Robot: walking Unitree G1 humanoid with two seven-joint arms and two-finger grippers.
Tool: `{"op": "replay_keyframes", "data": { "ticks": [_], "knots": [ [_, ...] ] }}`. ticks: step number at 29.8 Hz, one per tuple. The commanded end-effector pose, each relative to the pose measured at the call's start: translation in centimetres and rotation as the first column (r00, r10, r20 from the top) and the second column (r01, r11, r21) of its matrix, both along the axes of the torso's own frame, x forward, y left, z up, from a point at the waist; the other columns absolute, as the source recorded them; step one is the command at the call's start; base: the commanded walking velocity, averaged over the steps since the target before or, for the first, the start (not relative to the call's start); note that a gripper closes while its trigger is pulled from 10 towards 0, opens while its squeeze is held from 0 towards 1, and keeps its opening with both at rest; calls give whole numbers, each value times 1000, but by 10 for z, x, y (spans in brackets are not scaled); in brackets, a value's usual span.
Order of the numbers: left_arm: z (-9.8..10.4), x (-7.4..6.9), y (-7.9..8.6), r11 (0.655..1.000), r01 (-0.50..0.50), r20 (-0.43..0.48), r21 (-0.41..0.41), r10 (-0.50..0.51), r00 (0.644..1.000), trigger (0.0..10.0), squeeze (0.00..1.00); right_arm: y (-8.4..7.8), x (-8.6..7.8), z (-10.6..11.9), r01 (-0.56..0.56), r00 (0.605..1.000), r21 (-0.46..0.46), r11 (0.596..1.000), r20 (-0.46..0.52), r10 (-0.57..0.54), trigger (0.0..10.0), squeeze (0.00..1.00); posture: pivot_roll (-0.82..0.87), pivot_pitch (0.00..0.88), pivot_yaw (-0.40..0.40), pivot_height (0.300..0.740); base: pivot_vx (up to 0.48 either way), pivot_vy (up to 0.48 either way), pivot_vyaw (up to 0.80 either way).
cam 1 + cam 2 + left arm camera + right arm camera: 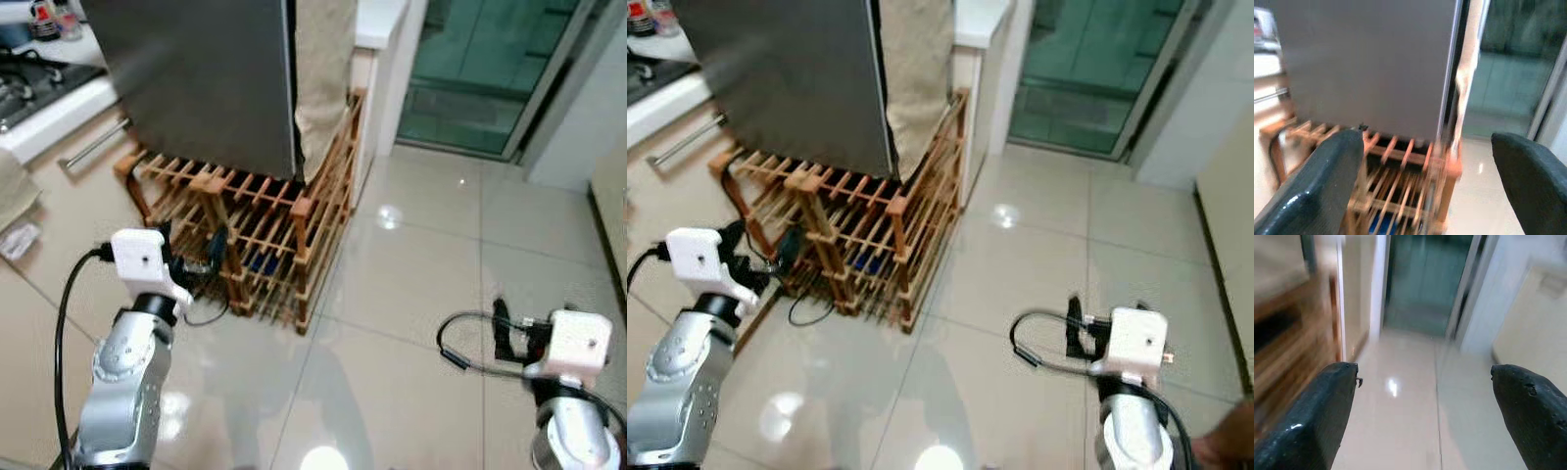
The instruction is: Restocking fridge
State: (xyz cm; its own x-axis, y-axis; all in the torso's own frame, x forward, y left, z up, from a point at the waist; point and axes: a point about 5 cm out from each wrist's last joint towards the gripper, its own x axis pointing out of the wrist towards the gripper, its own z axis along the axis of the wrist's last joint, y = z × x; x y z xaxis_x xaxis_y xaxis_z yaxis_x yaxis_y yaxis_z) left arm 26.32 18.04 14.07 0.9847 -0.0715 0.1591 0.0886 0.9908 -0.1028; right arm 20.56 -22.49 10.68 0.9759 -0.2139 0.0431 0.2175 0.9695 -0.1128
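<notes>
Glossy cream floor tiles [421, 284] spread beneath both grippers. Ahead of the left gripper [1425, 186], fingers spread wide with nothing between them, the grey fridge [196, 78] stands on a wooden slatted rack [265, 235]. Right gripper [1425, 426] likewise gapes empty, facing a glass door [1425, 284].

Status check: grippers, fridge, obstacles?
Left gripper, right gripper open, empty. Tall grey fridge shut. Slatted wooden rack at its base.

Looks like somebody's home kitchen.

There's a tall grey fridge [206, 78] parked on a wooden rack [260, 230], a gas stove [34, 83] set into a white counter [59, 113], glossy beige floor tiles [421, 284], and a glass sliding door [490, 69].
</notes>
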Motion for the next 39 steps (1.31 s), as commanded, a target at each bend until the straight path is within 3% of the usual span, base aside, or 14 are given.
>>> {"op": "replay_keyframes", "data": {
  "ticks": [1,3,7,14,39],
  "knots": [
    [6,2,-8,1000,6,18,-1,-6,1000,10000,0,5,6,12,-23,998,4,1000,63,22,10000,0,-45,0,20,740,0,0,0],
    [10,5,-15,999,32,24,22,-33,999,10000,0,9,13,16,-15,998,15,1000,67,14,10000,0,-50,0,25,740,0,0,0],
    [25,8,-18,996,81,43,-33,-80,996,10000,0,15,25,30,-31,994,37,999,109,26,10000,0,-62,0,46,740,452,0,0],
    [38,16,-26,995,98,97,-15,-96,991,10000,0,27,35,38,-78,988,43,996,136,71,10000,0,-65,0,49,740,460,0,0],
    [44,18,-29,993,114,118,-19,-111,987,10000,0,32,43,28,-120,991,38,992,73,117,10000,0,-58,0,47,740,468,0,0]
  ]
}}
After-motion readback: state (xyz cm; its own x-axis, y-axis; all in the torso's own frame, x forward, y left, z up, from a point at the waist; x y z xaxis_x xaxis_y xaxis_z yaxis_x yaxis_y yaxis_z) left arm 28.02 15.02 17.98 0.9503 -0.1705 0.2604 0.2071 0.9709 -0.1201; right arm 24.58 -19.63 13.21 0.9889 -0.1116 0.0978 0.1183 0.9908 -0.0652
